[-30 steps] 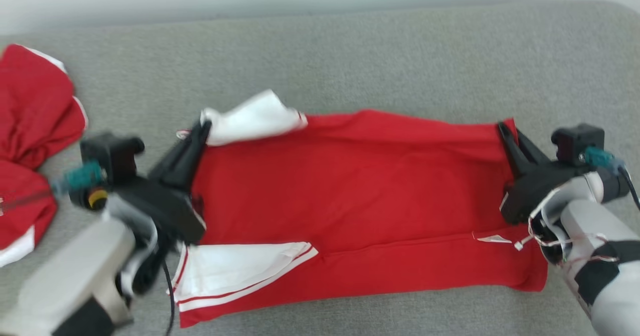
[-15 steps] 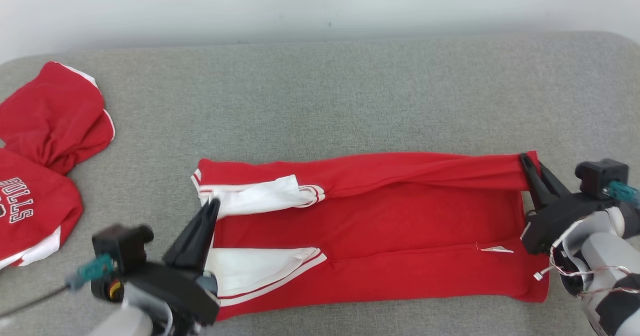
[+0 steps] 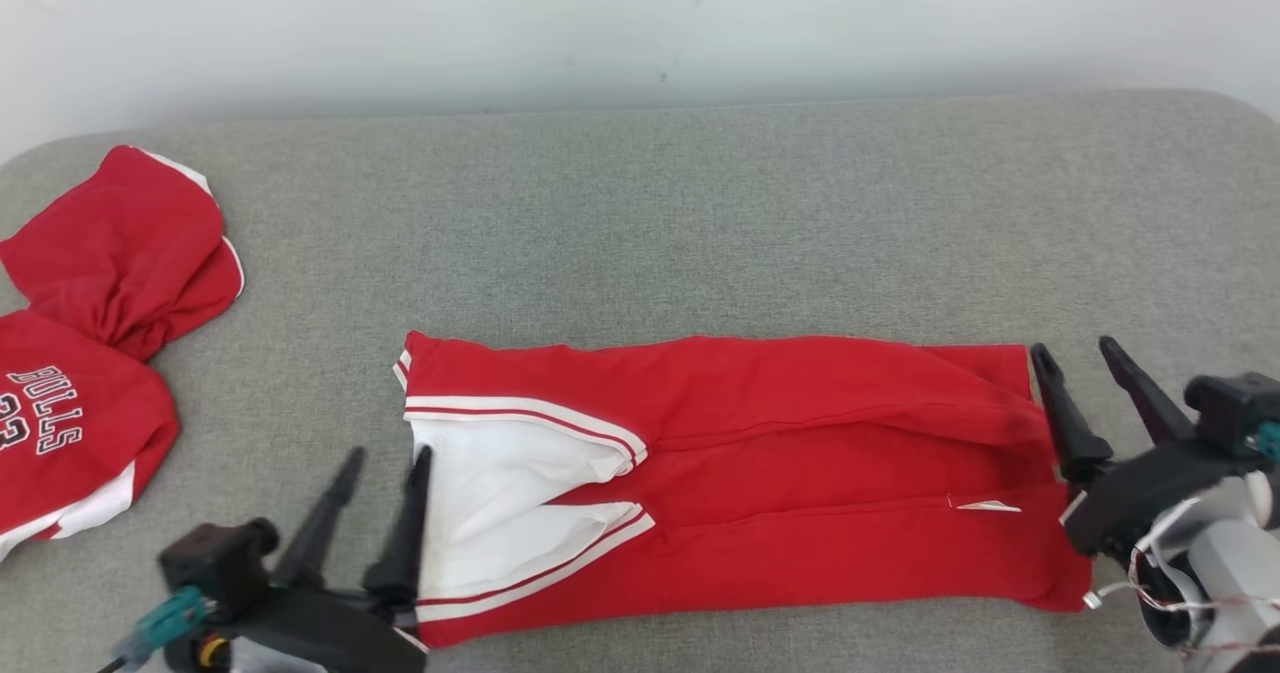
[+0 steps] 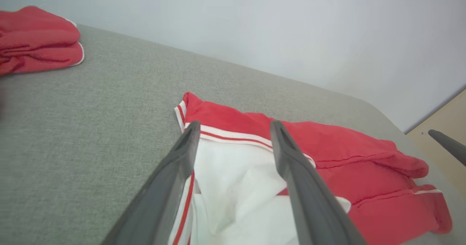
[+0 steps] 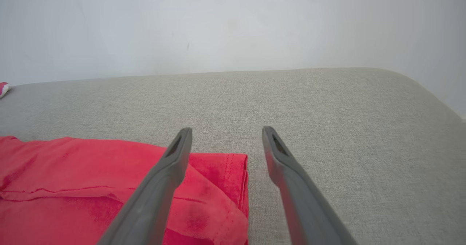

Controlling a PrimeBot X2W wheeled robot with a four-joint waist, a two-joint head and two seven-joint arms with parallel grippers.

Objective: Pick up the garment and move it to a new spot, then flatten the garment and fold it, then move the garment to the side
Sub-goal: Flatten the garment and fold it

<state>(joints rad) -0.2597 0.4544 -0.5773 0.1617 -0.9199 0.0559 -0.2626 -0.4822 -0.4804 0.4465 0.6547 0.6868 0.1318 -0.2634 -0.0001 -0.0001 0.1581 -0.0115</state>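
Now we see a grey surface (image 3: pixel 700 203) and white wall (image 3: pixel 600 23); the red jersey (image 3: pixel 780 453) lies between left end effector (image 3: pixel 388 453) and right end effector (image 3: pixel 1074 347), both agape, empty.

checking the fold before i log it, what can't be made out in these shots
- Head view: second red jersey runs off the left edge, cutting its number.
- Head view: lower layers of the garment lie hidden under its own fold.
- Left wrist view: the left gripper covers part of the white panel.

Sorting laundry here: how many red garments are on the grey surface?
2: one folded garment in the middle, one crumpled garment at the left edge, partly cut off; that heap may hide more.
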